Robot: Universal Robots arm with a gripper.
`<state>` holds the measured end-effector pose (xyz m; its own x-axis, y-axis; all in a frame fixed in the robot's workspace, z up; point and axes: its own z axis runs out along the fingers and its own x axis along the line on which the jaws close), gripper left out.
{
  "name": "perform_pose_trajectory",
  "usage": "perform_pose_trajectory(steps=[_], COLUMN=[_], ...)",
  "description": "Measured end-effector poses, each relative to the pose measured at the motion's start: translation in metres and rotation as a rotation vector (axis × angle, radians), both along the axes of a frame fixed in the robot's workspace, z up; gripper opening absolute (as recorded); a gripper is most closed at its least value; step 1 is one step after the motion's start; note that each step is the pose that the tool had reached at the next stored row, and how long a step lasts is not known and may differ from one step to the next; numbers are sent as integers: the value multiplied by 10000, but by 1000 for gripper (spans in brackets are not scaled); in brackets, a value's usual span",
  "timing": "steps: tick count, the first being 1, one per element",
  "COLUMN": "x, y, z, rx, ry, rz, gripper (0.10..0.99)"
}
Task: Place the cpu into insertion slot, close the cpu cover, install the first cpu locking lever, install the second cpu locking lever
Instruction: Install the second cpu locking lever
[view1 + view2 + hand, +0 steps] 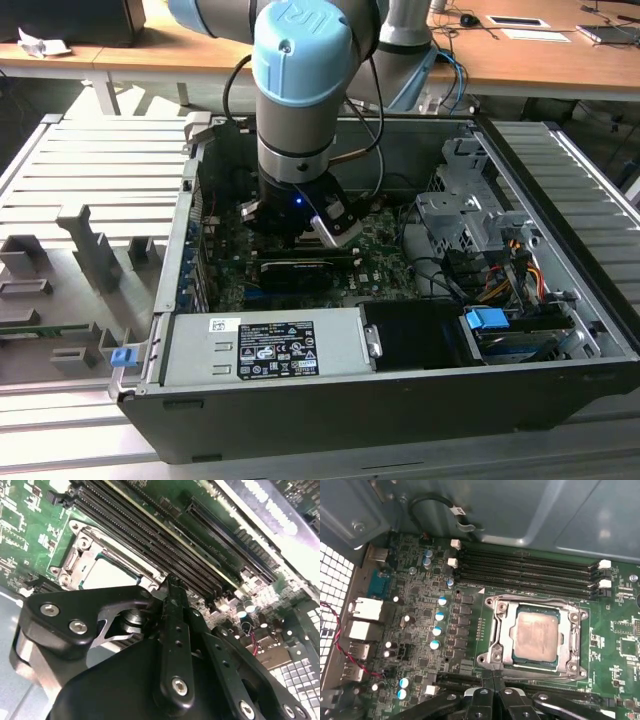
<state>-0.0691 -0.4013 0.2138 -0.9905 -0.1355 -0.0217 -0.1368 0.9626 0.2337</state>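
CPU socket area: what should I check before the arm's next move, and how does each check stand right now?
1. The cpu seated in the insertion slot: ok, it lies flat and square inside.
2. The cpu cover lowered: ok, its frame lies around the chip's face.
3. Locking levers latched: cannot tell.
4. The gripper free of any load: ok, it is shut with nothing between the fingers.
5. Fingertips clear of the board at the socket's edge: cannot tell, contact is not visible.
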Motion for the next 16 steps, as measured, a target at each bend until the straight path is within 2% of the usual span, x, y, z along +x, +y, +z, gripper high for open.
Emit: perform_pose_trajectory(steps=[7, 9, 10, 11, 16], x=[-25, -27, -34, -40, -67], y=[-1, -1, -2, -8, -16], z=[-98, -116, -126, -135, -172], rx=[250, 354, 487, 553, 780], ry=[-3, -3, -3, -4, -5], rz=[0, 0, 1, 1, 2], gripper=[106, 106, 106, 106, 106])
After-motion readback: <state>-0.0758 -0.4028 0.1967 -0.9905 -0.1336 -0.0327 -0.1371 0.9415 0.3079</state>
